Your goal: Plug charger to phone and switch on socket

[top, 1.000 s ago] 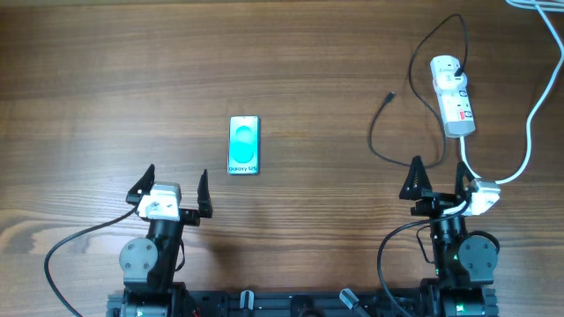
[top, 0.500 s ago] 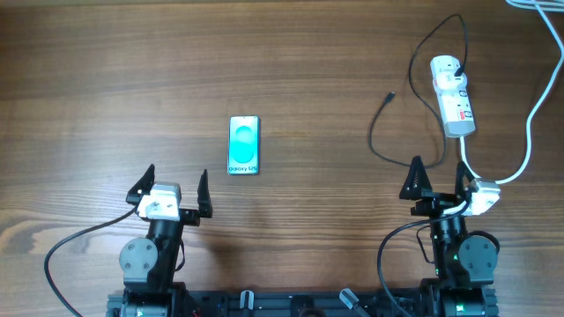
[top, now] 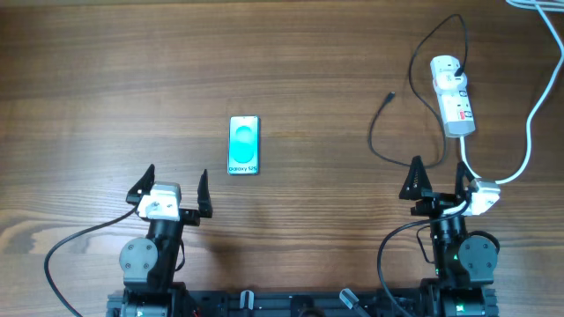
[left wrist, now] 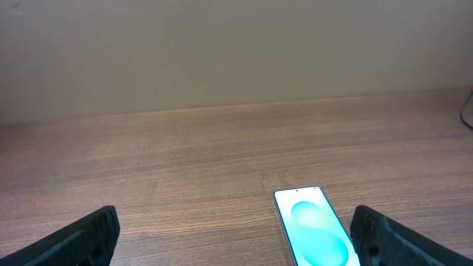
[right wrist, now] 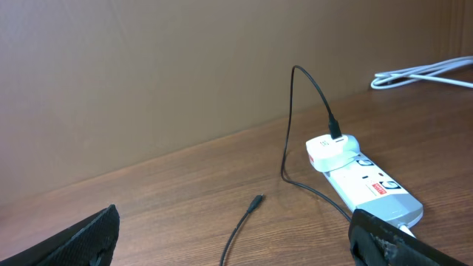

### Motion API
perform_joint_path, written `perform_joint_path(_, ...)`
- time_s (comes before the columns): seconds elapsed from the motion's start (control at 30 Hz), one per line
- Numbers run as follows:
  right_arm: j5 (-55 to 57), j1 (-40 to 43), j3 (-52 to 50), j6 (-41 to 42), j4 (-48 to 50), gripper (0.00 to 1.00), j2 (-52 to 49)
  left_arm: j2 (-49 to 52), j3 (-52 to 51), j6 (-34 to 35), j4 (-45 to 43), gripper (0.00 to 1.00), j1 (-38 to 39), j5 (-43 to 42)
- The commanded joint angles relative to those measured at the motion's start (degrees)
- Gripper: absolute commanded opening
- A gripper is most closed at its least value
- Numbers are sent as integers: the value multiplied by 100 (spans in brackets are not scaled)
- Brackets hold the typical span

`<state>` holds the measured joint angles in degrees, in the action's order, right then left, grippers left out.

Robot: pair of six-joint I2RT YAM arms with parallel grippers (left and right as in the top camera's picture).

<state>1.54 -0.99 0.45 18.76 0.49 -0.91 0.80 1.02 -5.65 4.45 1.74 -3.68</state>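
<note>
The phone (top: 244,145) lies flat on the wood table, cyan screen up, a little ahead and right of my left gripper (top: 174,183); the left wrist view shows it (left wrist: 314,229) near the right finger. The left gripper is open and empty. The black charger cable (top: 374,141) loops from a white plug on the socket (top: 451,95) to its loose connector tip (top: 389,97). The right wrist view shows the tip (right wrist: 256,201) and the socket (right wrist: 362,179) ahead. My right gripper (top: 437,176) is open and empty, on the near side of the cable loop.
The socket's thick white cord (top: 529,132) runs from its near end, curves right and leaves at the far right corner, passing close by my right gripper's right finger. A plain wall stands beyond the table's far edge (left wrist: 222,107).
</note>
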Motion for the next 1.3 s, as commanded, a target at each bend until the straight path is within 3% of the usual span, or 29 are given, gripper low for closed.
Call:
perform_joint_path(0.0,33,-33,-15,-57,13,100,-2,13,-70,57,-35,100,-35,50)
perform_joint_path(0.23,33,-33,-15,-59,13,99,-2,11,15,79,-192,100,-35,48)
perform_joint_path(0.4,33,-33,-15,-55,13,100,-2,13,289,638,-118,100,-35,-166)
perform_joint_path(0.7,33,-33,-15,-57,13,100,-2,448,1121,660,7,100,-35,-293)
perform_joint_path(1.03,33,-33,-15,-59,13,100,-2,2868,3447,658,658,100,-35,-820)
perform_joint_path(1.27,33,-33,-15,-57,13,100,-2,4927,6024,1150,2234,100,37,-896)
